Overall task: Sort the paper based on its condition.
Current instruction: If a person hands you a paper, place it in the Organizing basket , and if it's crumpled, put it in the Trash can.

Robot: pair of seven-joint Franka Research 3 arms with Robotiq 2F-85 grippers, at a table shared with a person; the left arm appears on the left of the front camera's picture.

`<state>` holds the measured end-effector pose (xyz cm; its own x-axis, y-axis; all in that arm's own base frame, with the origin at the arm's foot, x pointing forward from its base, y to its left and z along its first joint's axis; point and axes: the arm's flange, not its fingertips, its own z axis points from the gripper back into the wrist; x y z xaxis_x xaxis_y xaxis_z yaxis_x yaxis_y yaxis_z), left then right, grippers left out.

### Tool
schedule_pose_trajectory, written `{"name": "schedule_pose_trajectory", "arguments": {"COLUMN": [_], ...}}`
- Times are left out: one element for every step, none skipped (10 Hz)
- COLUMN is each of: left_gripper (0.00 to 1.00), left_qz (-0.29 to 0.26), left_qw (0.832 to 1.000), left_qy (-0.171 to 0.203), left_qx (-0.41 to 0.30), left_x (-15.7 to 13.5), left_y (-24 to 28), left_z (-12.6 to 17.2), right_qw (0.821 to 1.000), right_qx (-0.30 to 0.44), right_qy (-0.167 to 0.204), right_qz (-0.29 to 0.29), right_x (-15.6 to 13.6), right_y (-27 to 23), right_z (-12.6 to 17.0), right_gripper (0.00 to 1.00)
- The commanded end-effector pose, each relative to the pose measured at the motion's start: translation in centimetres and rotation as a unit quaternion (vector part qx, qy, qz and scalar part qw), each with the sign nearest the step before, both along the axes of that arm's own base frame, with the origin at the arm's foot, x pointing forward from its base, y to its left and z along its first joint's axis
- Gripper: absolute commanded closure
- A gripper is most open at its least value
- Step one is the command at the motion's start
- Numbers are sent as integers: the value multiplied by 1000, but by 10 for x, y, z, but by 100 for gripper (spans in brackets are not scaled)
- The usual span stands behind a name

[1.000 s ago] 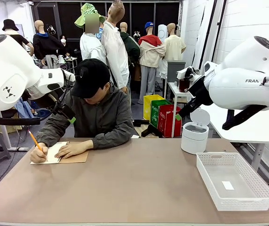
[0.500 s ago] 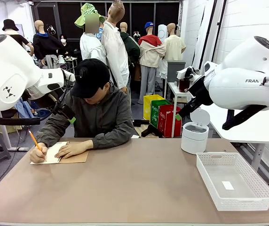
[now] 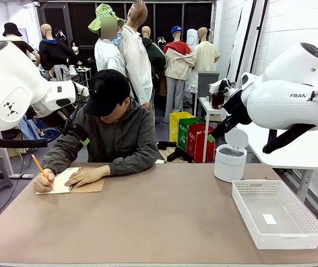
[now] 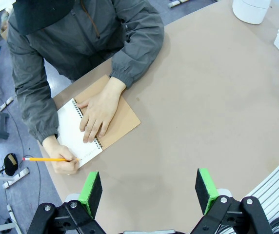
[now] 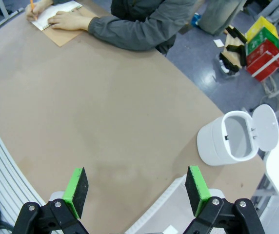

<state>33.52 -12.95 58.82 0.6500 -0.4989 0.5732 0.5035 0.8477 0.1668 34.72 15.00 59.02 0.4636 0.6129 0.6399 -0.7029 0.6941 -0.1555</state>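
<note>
Paper [image 3: 63, 181] lies far left on the tabletop [image 3: 164, 222], under the person's writing hand [image 3: 43, 183]. Left end effector [image 4: 148, 187] and right end effector [image 5: 136, 189] both gape wide, empty. Reaching in now risks striking that hand or tearing the sheet.

White rounded arms [image 3: 292, 94], black fingers [image 4: 67, 219], green pads [image 4: 91, 192]
</note>
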Motion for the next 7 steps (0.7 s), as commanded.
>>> {"name": "schedule_pose_trajectory", "arguments": {"left_gripper": [0, 0, 0, 0, 0, 0, 0], "left_qz": [0, 0, 0, 0, 0, 0, 0], "left_qw": [1000, 1000, 1000, 1000, 1000, 1000, 1000], "left_qy": [1, 1, 1, 1, 1, 1, 1], "left_qx": [0, 0, 0, 0, 0, 0, 0], "left_x": [1, 1, 1, 1, 1, 1, 1], "left_y": [0, 0, 0, 0, 0, 0, 0], "left_z": [2, 2, 2, 2, 2, 2, 2], "right_qw": [1000, 1000, 1000, 1000, 1000, 1000, 1000], "right_qx": [0, 0, 0, 0, 0, 0, 0], "right_qy": [1, 1, 1, 1, 1, 1, 1], "right_qz": [1, 1, 1, 1, 1, 1, 1], "right_x": [0, 0, 0, 0, 0, 0, 0], "right_y": [0, 0, 0, 0, 0, 0, 0], "right_z": [0, 0, 0, 0, 0, 0, 0], "right_gripper": [0, 0, 0, 0, 0, 0, 0]}}
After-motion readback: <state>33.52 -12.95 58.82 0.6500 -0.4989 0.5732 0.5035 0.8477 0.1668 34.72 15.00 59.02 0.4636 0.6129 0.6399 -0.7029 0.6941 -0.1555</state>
